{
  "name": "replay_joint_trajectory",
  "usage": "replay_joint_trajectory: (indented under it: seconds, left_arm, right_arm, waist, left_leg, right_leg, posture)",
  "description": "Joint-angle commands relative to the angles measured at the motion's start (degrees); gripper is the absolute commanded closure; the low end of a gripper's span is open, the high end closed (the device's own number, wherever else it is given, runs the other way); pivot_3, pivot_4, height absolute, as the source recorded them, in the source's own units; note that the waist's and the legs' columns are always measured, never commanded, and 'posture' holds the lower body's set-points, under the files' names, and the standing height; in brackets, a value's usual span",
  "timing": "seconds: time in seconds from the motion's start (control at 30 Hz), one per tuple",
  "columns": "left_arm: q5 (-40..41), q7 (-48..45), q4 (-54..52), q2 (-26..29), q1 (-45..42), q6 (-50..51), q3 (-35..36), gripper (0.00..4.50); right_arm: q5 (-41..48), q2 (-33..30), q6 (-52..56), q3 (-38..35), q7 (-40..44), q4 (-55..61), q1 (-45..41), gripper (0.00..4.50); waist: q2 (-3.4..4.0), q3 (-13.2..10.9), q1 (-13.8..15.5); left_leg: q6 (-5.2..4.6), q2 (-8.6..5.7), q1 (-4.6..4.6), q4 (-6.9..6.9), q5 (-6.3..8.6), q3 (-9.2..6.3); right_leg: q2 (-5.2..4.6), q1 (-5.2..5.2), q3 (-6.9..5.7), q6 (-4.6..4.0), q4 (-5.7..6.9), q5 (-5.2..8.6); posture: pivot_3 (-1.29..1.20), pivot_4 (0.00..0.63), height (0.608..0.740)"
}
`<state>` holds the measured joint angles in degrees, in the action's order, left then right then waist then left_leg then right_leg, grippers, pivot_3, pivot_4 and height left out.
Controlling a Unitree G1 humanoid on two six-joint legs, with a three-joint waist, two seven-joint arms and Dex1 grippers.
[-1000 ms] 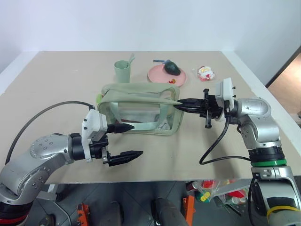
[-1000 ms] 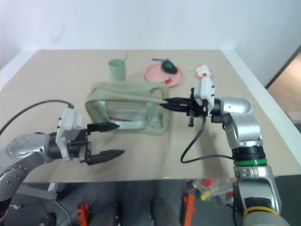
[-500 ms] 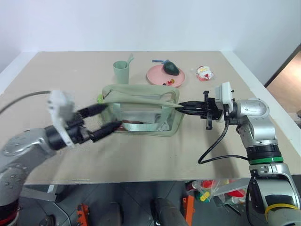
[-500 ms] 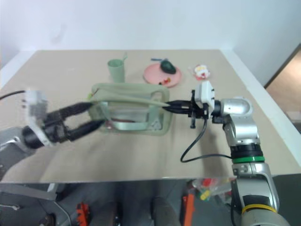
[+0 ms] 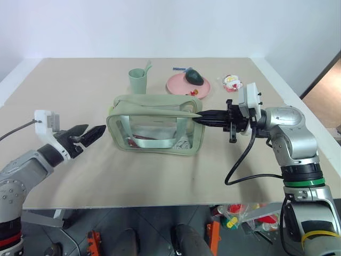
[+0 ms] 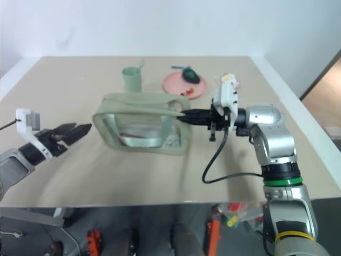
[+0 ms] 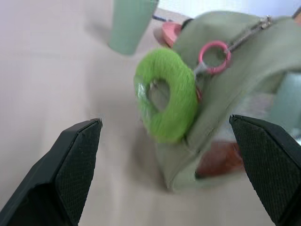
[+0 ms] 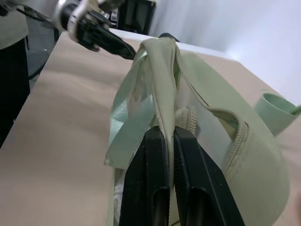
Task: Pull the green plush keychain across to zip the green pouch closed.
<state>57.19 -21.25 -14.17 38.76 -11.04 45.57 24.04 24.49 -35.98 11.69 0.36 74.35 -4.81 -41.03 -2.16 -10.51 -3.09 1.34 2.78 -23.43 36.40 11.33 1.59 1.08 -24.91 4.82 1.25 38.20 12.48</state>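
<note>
Green plush keychain [image 7: 165, 101] ungrasped; left pincer [image 5: 85, 135] has drawn away leftward.

A pale green cup [image 5: 138, 80] with a utensil standing in it is seen in the upper middle of the frame, on the beige tabletop [image 5: 64, 96]. To its right a pink plate [image 5: 178, 84] is set, and a dark green avocado-shaped item [image 5: 195, 77] is carried on it. Further right, apart from the plate, a small red and white packet [image 5: 232, 82] is laid.
</note>
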Motion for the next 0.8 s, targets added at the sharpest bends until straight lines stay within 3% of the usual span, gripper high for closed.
replay_joint_trajectory:
  seconds: [0.03,0.53,0.8]
  left_arm:
    - [-2.1,-2.1,5.5,-1.7,-4.0,-2.8,-0.2,0.00]
    - [-1.9,-15.4,24.1,-5.3,-13.6,-0.7,-1.2,0.00]
    - [-1.8,-20.6,28.6,-7.9,-17.0,1.8,-2.3,0.00]
  right_arm:
    - [0.5,-0.7,-0.5,-0.9,-0.8,3.3,1.9,4.48]
    - [0.3,-2.7,-2.5,-1.8,-0.4,3.3,5.0,4.48]
    - [0.3,-3.9,-3.7,-2.1,0.0,3.3,6.9,4.48]
  waist:
    - [0.00,0.0,0.2]
    - [-0.02,0.0,0.0]
    - [-0.03,0.0,0.2]
  left_leg:
    - [0.00,0.00,0.00,-0.01,0.00,-0.01]
    - [0.00,0.01,-0.02,0.03,0.00,0.01]
    - [0.00,-0.01,-0.09,0.02,0.01,-0.02]
  right_leg:
    - [0.00,0.01,-0.01,0.01,0.00,0.01]
    - [0.01,-0.01,-0.01,0.06,0.00,-0.06]
    - [0.00,-0.01,-0.02,0.12,-0.02,-0.03]
  posture:
    - [0.00,0.150,0.740]
    - [0.00,0.150,0.740]
    - [0.00,0.150,0.740]
